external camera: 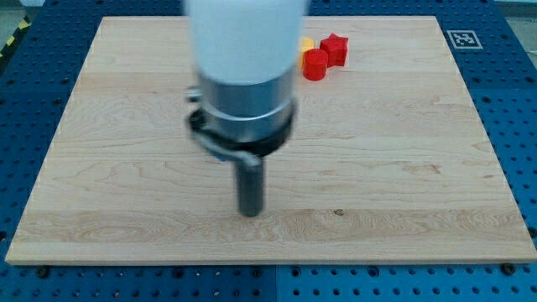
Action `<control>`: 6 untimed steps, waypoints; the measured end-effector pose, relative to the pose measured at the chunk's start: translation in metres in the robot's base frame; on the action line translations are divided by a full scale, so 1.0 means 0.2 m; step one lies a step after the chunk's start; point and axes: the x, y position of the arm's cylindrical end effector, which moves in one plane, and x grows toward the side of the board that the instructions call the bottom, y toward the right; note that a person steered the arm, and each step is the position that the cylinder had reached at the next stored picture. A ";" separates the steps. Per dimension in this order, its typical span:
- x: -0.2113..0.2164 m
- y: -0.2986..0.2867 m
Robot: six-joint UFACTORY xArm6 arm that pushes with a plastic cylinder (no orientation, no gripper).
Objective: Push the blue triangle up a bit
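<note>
Only a small bit of the blue triangle shows, just under the arm's lower edge, up and to the left of my tip; the arm's wide white and grey body hides the upper middle of the board. My tip [251,213] rests on the bare wood near the view's bottom centre. A red star-shaped block [335,49], a red round block [315,64] and a yellow block [306,44], partly hidden by the arm, sit together near the view's top, far up and to the right of my tip.
The wooden board [419,168] lies on a blue perforated table [512,101]. A black-and-white marker tag [461,39] is at the board's top right corner.
</note>
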 end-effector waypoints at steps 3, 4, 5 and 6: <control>-0.22 0.03; -0.33 0.01; -0.39 -0.01; -0.40 -0.09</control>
